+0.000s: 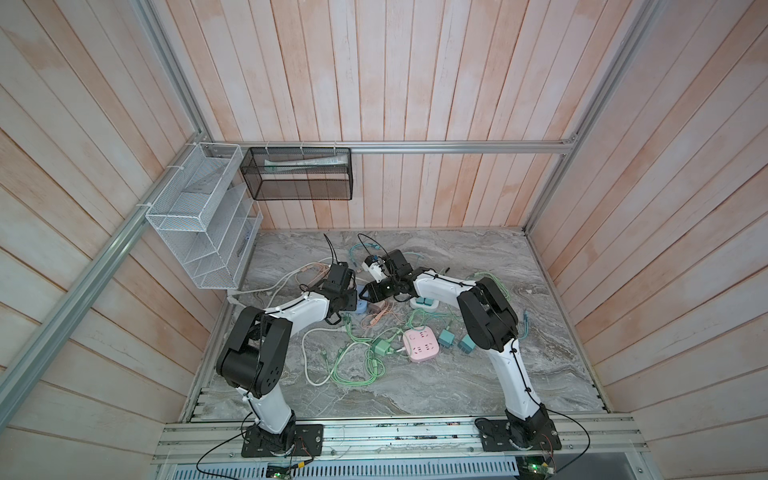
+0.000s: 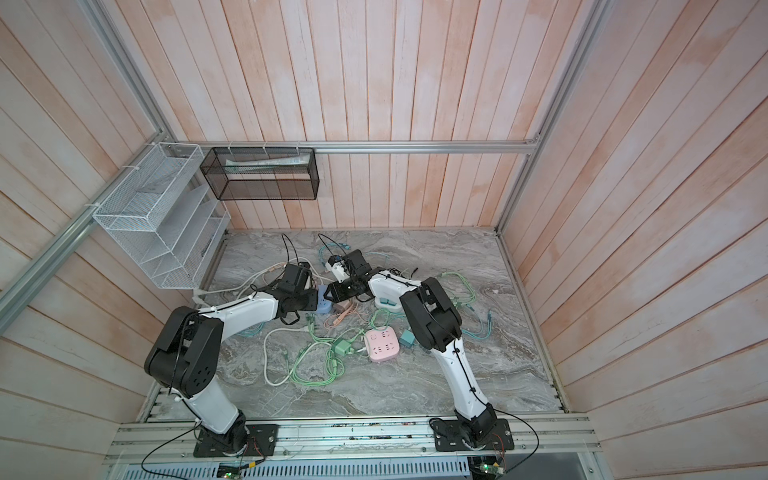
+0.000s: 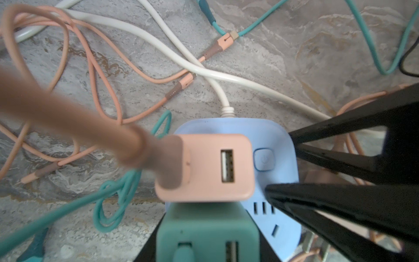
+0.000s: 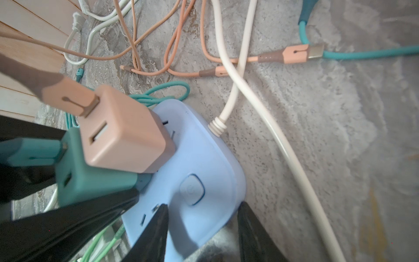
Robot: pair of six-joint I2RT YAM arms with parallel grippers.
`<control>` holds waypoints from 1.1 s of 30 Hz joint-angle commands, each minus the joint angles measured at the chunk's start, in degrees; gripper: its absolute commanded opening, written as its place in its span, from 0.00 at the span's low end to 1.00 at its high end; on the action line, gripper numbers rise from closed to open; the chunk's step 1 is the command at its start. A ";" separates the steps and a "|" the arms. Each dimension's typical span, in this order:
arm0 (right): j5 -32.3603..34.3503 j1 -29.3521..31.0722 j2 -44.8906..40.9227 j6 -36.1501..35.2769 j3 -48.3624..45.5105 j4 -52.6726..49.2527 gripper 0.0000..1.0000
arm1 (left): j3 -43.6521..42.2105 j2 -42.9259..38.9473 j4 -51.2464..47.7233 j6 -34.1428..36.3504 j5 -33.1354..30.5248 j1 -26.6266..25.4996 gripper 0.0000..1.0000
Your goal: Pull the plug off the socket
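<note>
The light blue socket (image 3: 278,140) (image 4: 204,158) lies on the marble table amid cables, and shows in both top views (image 1: 360,307) (image 2: 324,305). A teal plug (image 3: 207,231) (image 4: 90,181) and a pink plug (image 3: 204,167) (image 4: 122,136) stand side by side on its face. My left gripper (image 3: 207,248) is shut on the teal plug, one black finger on each side. My right gripper (image 4: 204,217) is part open at the socket's corner beside the power button (image 4: 191,189). In both top views the two grippers meet over the socket (image 1: 353,300) (image 1: 368,294).
A pink cube socket (image 1: 420,345), a green charger (image 1: 381,345) and two teal chargers (image 1: 446,337) lie nearer the front. A white socket with teal plugs (image 1: 424,303) sits under the right arm. Cables sprawl around. A white basket (image 1: 199,216) and a black one (image 1: 299,174) hang on the walls.
</note>
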 commanded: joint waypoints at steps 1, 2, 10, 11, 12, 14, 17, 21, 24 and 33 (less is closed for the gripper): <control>5.36 1.25 6.25 -1.93 -4.68 -13.90 0.45 | 0.41 -2.32 3.28 -1.17 4.26 0.32 0.22; 5.36 1.25 6.25 -1.93 -4.67 -13.88 0.45 | -0.12 -2.65 3.76 -1.70 5.02 0.65 0.22; 5.45 1.25 6.10 -1.69 -5.02 -13.68 0.45 | -0.50 -3.15 3.68 -1.53 4.78 1.06 0.21; 5.47 1.25 6.16 -1.67 -5.02 -13.59 0.45 | -0.22 -3.05 3.22 -0.97 4.09 0.73 0.21; 5.42 1.25 6.16 -1.67 -4.96 -13.60 0.45 | 0.35 -2.93 2.47 -0.16 2.80 0.09 0.21; 5.36 1.25 6.25 -1.62 -4.86 -13.64 0.44 | 1.43 -2.42 1.30 1.61 0.39 -1.44 0.21; 5.45 1.25 6.43 -1.74 -4.66 -13.94 0.44 | 2.37 -1.54 0.15 2.44 -1.43 -2.52 0.21; 5.69 1.25 6.38 -1.75 -5.16 -14.07 0.44 | 1.61 -2.52 0.87 1.47 -2.60 -2.55 0.21; 5.71 1.25 6.60 -1.75 -5.19 -14.27 0.44 | 1.11 -3.52 2.01 -0.34 0.83 -1.01 0.21; 6.39 1.25 6.84 -2.02 -5.02 -14.88 0.44 | 1.33 -4.35 1.61 -0.69 5.54 1.10 0.21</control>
